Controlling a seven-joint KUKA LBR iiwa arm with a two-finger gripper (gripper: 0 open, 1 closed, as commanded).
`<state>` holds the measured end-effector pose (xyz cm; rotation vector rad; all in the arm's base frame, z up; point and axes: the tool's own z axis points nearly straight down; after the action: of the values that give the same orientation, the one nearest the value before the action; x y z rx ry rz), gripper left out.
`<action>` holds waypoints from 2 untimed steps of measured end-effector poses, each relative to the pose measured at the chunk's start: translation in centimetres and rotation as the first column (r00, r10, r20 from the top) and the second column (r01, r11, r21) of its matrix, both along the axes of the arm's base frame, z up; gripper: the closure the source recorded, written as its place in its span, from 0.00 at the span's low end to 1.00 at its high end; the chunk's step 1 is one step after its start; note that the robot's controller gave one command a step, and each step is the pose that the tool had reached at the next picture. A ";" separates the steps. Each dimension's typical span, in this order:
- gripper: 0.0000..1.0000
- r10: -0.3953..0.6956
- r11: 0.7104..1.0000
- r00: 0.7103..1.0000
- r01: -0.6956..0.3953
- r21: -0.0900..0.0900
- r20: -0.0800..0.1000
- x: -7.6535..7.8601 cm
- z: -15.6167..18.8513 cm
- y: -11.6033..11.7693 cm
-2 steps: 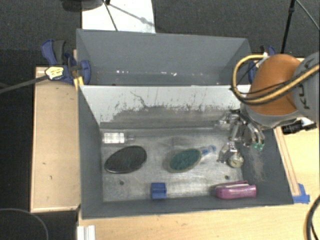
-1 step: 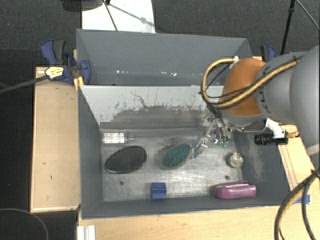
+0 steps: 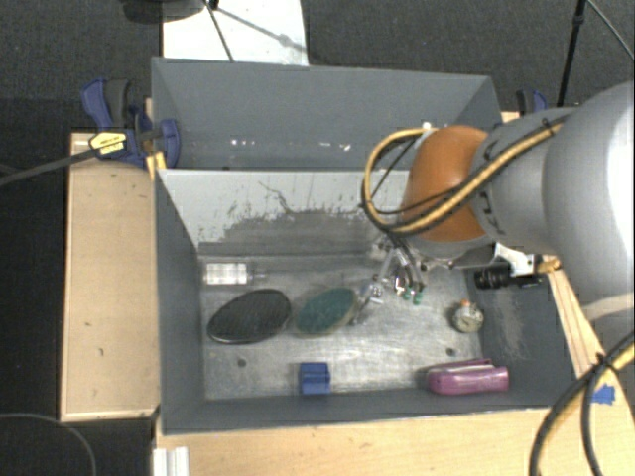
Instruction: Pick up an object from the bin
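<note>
Teal oval pad (image 3: 325, 310) beside metal claw (image 3: 389, 284)

Bin (image 3: 184, 315) grey, oval disc (image 3: 248, 317) black, oval pad (image 3: 325, 310) dark green, small block (image 3: 314, 378) blue, oblong piece (image 3: 466, 378) purple — wrist cover (image 3: 446, 181) is coloured orange.

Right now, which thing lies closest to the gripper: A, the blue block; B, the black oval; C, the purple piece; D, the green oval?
D: the green oval lies just left of the gripper, nearer than the other three.
</note>
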<state>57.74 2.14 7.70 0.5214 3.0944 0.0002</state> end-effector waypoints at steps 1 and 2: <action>0.00 0.104 0.995 0.995 -0.104 -0.002 0.011 -2.4 -0.3 6.1; 1.00 0.107 0.994 0.994 -0.107 -0.001 0.014 -2.3 -0.2 6.0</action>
<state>55.44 8.18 7.51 0.3531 3.1043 0.0033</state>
